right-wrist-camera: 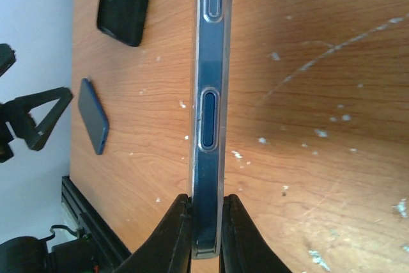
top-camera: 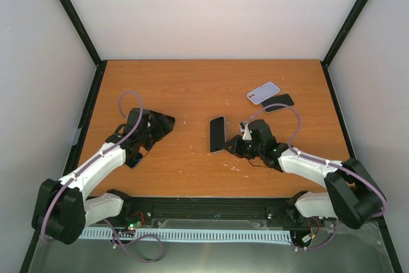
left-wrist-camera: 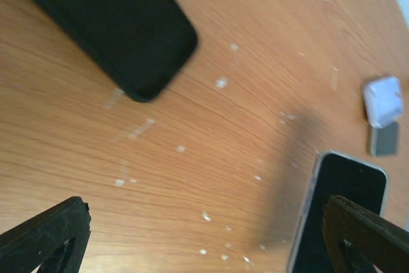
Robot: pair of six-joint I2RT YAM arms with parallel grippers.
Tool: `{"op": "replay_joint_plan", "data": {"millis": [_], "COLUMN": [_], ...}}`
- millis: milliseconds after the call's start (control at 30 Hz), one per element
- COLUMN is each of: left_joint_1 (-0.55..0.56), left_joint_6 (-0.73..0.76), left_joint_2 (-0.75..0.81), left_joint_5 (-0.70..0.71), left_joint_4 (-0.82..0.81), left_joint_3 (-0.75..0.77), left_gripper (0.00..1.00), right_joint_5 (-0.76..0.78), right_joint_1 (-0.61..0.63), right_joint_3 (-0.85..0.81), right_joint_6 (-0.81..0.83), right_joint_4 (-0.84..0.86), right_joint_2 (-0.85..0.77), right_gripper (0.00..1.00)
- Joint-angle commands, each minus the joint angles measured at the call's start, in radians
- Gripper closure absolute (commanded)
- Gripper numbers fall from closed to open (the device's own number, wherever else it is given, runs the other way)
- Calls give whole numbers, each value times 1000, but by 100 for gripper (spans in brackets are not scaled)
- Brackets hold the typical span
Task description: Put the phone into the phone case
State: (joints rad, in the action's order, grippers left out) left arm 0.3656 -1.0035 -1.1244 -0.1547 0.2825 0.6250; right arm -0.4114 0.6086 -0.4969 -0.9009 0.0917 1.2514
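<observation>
Right gripper is pinching slim blue-edged phone on edge near black matte phone case, left gripper hovering spread; narrow pinch likely risking a topple.

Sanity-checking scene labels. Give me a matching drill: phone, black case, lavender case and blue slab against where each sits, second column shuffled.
Things:
1. phone
2. black case
3. lavender case
4. blue slab

Places:
A. far right, beside a dark flat piece
B. clamped by its end in the shut right pincer
C. left side, partly under the left arm
D. lying just ahead of the open left pincer

Pairs: 1-B, 2-D, 3-A, 4-C
</observation>
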Motion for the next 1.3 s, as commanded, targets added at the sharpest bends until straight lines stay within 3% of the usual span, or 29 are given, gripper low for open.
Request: {"op": "replay_joint_plan", "data": {"millis": [0, 200, 400, 667, 900, 1267], "left_joint_1": [-85, -221, -295, -346, -363, -461], "left_joint_6": [-5, -20, -66, -58, -77, -44], "left_joint_2": [-9, -92, -233, -243, -207, -205], "left_joint_5": [81, 97, 143, 249, 382, 395], "left_joint_4": [95, 101, 173, 263, 396, 468], "left_joint_3": [-9, -17, 37, 98, 145, 87], "left_gripper": [1, 1, 3, 1, 1, 1], "right_joint_5": [-82, -97, -72, 20, 72, 69], "right_joint_1": [-49, -89, -98, -98, -98, -98], "right_joint_3": [-10, 17, 20, 25, 14, 31], "right_joint_6": [32, 37, 47, 86, 101, 96], "right_joint_4": [113, 127, 79, -49, -136, -148], "right_joint_2": [59, 119, 135, 21, -72, -134], "right_gripper": [95, 93, 83, 41, 11, 3]}}
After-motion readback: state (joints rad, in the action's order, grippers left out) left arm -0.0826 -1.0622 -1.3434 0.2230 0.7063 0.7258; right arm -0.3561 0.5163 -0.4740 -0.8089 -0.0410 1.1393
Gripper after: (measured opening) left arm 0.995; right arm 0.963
